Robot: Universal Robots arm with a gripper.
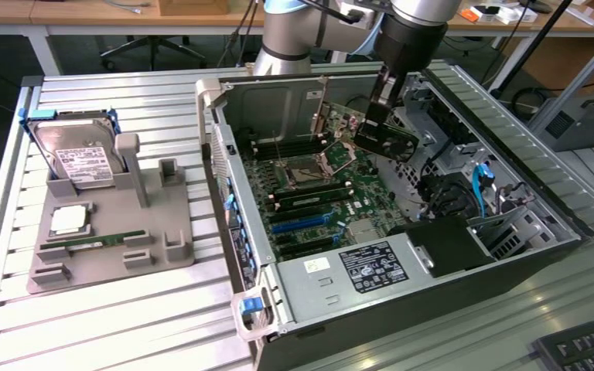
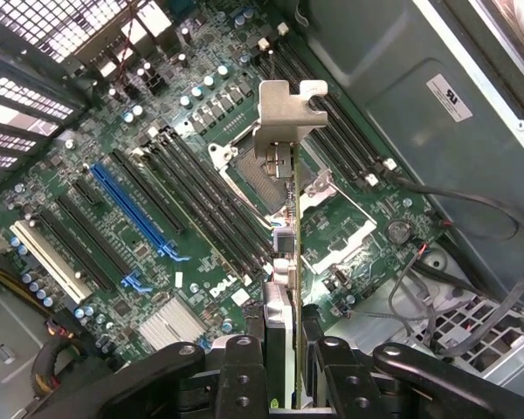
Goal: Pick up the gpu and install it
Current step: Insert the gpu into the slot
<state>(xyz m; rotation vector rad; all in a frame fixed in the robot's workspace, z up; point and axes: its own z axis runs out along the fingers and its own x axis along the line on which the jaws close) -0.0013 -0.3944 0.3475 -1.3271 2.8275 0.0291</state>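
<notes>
Open computer case [image 1: 308, 287], gripper [image 2: 291, 342] clamped on gpu [image 1: 388, 141], held edge-on above motherboard [image 2: 157, 157], long axis running out to silver bracket [image 2: 284, 118]

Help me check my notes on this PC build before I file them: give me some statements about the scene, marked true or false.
1. The gripper is closed on the gpu. True.
2. The gpu sits in the blue slot. False: the blue slot is empty, and the card is held above the motherboard.
3. The hard drive lies inside the computer case. False: it stands on the grey fixture outside the case, at the exterior view's left.
4. The computer case is open, with the motherboard exposed. True.
</notes>
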